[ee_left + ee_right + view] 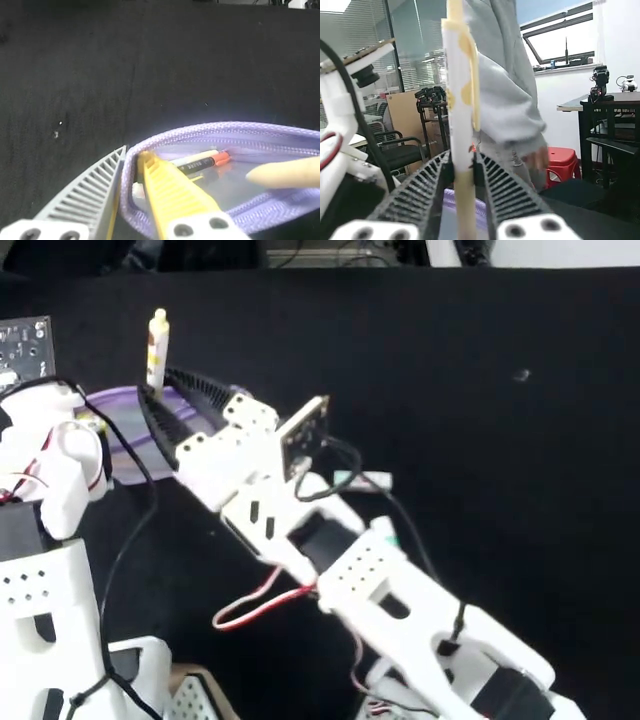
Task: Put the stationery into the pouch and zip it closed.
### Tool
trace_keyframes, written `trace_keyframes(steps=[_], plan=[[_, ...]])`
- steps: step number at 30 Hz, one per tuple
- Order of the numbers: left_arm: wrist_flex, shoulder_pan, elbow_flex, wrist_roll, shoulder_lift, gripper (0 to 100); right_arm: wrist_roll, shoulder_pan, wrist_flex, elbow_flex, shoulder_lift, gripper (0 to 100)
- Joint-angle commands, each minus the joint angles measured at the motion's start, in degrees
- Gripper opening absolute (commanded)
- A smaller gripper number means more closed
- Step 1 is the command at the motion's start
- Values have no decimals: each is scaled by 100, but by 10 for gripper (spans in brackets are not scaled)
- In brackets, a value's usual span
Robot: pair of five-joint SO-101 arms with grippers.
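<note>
The purple pouch [125,445] lies open at the far left of the black table. My left gripper [133,152] is shut on its rim [225,131], the yellow finger [170,192] inside and the grey finger [90,195] outside. Inside lie a black marker with an orange cap [202,162] and a white pen. My right gripper [160,405] is over the pouch, shut on a cream pen with yellow patches [157,345], held upright between the black fingers [420,195]. The pen's lower end [285,173] pokes into the pouch mouth.
A small teal and white item [362,480] lies on the table beside the right arm. A printed board [25,345] sits at the far left edge. Open black tabletop stretches to the right and back.
</note>
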Motion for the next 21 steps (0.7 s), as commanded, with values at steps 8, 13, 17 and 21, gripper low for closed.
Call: trace_keyframes(steps=[8,13,17,21], plan=[[-167,198,497,53,123,29,-9,-44,695,-374,-31,184],[-167,198,505,53,105,29,9,-35,1020,-549,-40,184],[-167,198,505,53,105,29,9,-18,1275,-549,-409,184],[-167,198,505,53,105,29,9,387,1934,-567,-1262,184]])
